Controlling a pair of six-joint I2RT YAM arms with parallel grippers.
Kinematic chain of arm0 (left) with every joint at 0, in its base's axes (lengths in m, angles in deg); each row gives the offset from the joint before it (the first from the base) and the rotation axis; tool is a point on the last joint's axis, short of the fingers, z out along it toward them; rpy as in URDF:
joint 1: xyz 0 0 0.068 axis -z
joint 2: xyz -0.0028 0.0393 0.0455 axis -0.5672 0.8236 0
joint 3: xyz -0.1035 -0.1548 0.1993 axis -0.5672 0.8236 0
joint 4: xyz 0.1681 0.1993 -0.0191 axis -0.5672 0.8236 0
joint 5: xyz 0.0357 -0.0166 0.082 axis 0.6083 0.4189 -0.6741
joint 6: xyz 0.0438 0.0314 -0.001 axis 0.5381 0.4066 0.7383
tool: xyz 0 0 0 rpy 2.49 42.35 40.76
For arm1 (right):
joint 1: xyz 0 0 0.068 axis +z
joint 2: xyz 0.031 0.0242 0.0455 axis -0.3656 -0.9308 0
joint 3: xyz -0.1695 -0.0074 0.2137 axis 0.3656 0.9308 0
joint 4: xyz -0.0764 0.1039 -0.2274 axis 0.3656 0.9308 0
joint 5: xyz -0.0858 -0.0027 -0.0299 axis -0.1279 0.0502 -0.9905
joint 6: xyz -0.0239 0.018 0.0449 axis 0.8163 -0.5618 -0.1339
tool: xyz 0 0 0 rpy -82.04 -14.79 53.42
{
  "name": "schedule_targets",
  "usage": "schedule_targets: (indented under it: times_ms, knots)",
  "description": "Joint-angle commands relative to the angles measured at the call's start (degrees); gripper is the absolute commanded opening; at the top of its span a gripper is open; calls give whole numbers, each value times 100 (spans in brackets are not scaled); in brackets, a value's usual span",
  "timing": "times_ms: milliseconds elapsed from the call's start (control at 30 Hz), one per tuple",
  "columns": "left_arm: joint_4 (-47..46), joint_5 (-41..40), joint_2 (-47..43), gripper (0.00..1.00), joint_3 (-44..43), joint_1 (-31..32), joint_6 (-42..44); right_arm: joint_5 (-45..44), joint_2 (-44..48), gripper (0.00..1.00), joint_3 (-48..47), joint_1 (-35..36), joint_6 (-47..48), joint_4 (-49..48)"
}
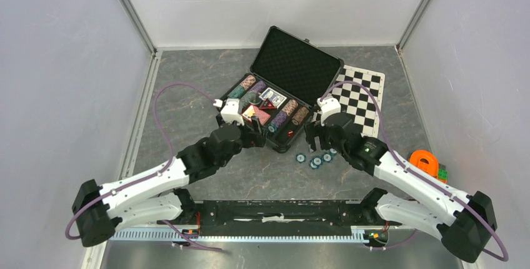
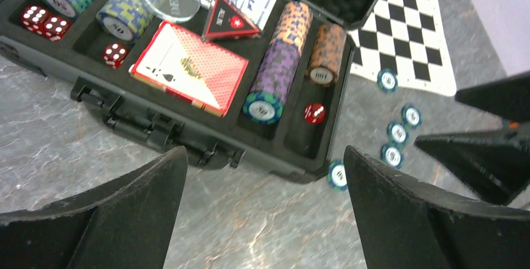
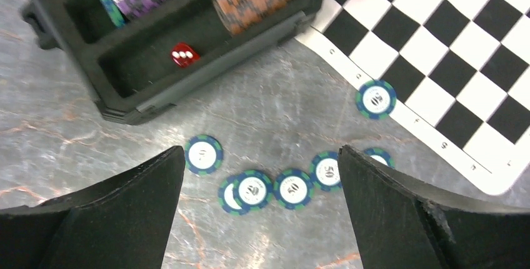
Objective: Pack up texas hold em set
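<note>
Blue-and-green loose chips point(image 3: 294, 189), chequered mat point(image 3: 437, 50)

Clear above the loose chips point(image 3: 294, 189) on the desk point(image 3: 75, 131), right between the wide-spread fingers of the right claw point(image 3: 261, 150). Hemmed in just behind by the front wall of the case point(image 3: 219, 69). Blocked at the back by the raised lid point(image 1: 297, 65). Crowded inside with chip rows point(image 2: 278, 62), decks point(image 2: 190, 65) and dice point(image 2: 44, 22); open only in the near right slot around one red die point(image 3: 185, 55). Tight near that corner, with the left claw point(image 2: 264, 150) close alongside.
</note>
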Motion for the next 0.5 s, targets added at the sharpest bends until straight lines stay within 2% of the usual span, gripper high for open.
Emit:
schedule_targets:
  times_ms: [0, 133, 400, 467]
  knots:
    - [-497, 572, -770, 100, 464, -53, 1008, -499, 166, 98, 197, -13, 60, 564]
    - [-411, 749, -1238, 100, 688, -49, 1324, -978, 31, 98, 43, -273, -134, 753]
    - [-502, 739, -1722, 100, 1343, -49, 1951, -690, -860, 98, -737, -1576, -364, 841]
    - [-815, 809, -1860, 100, 1621, -44, 2089, -512, -1132, 94, -871, -2062, -471, 834]
